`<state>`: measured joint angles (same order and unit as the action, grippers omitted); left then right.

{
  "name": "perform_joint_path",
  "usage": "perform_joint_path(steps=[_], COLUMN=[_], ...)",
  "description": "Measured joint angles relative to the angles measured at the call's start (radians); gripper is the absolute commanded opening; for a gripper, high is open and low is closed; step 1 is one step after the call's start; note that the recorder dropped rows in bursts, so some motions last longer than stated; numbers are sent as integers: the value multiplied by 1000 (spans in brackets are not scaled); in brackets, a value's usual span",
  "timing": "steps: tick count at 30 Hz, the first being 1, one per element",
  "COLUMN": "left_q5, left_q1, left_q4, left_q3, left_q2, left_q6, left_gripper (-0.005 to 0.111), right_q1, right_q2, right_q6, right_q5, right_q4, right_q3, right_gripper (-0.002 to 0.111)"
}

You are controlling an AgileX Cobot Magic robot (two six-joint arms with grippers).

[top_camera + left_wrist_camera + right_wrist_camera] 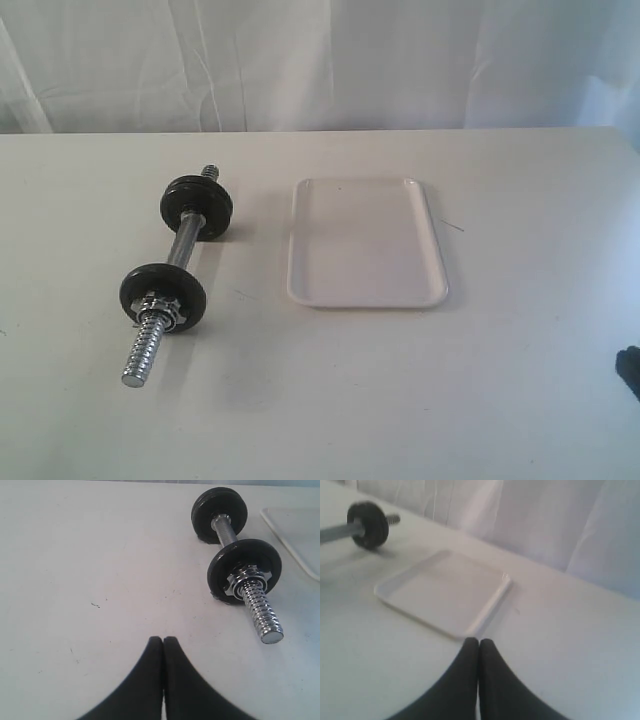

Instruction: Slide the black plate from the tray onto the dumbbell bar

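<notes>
The dumbbell bar (185, 240) lies on the table (480, 380), left of the tray (366, 243) and near it. A near plate (150, 285) and a far plate (197, 200) sit on the bar.

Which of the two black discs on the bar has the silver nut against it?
The near disc, by the bar's long bare threaded end: the nut sits on its outer face. The far disc shows none.

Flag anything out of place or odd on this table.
Nothing spilled or damaged. One oddity: the tray holds no plate; a near black plate and a far black plate already sit on the dumbbell bar.
</notes>
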<state>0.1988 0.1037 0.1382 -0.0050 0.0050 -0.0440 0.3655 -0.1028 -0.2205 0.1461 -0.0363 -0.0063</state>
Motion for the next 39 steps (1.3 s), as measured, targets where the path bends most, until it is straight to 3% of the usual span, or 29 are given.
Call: perform_joint_path(steps=[12,22,29,39], left_q5=[-2,-2,-1,-1], left_q1=[0,0,0,0], left_q4=[-4,-4,-4,-4], left_q3=[1,1,1,1], left_q2=[-2,-2,-2,-2], left_q6=[0,0,0,0], left_gripper=[0,0,0,0], right_q1=[-228,-236,-236,-238], right_q2=[96,96,98,98], right_q6=[0,0,0,0], right_q5=[-71,-48,204,199], right_q4=[0,0,0,0], right_q3=[0,0,6,6], right_gripper=[0,0,0,0])
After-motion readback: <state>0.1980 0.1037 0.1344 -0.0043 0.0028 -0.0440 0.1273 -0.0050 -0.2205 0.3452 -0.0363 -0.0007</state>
